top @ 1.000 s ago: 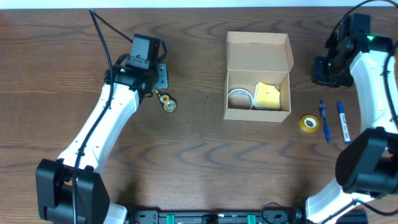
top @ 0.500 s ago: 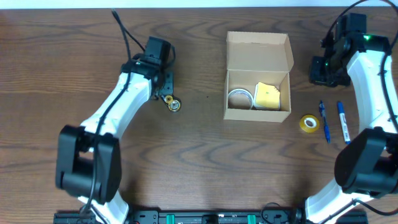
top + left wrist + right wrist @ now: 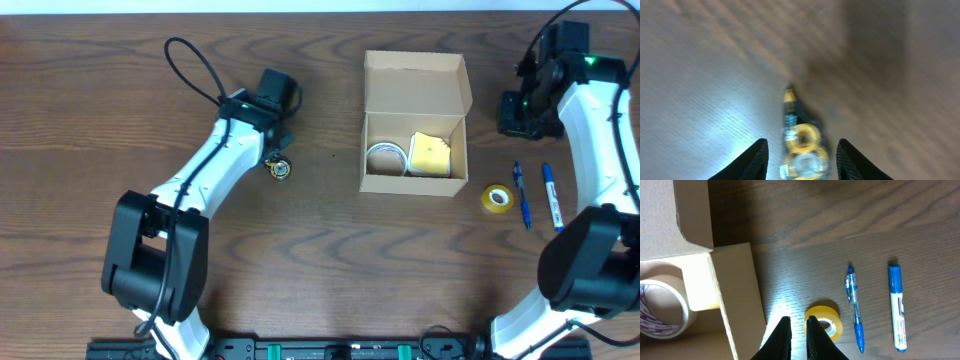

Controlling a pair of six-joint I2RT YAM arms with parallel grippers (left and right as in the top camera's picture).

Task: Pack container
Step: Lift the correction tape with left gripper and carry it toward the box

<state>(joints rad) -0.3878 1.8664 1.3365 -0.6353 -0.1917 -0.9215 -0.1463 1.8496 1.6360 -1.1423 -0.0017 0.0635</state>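
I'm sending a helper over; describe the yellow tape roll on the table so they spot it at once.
Find the open cardboard box mid-table. Right of its near right corner lies the yellow tape roll, beside two blue pens. Unlike the bigger whitish roll, it sits outside the box.

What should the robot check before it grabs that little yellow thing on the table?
1. Is the left gripper open: ok, fingers apart.
2. Is the yellow gadget between its fingers: ok in the left wrist view.
3. Is that view sharp enough to judge the grip: not ok, blurred.
4. Is the container open: ok, flap up.
5. Is there room beside the tape roll and yellow pad inside: cannot tell.
6. Is the right gripper out of the way: ok, right of the container.
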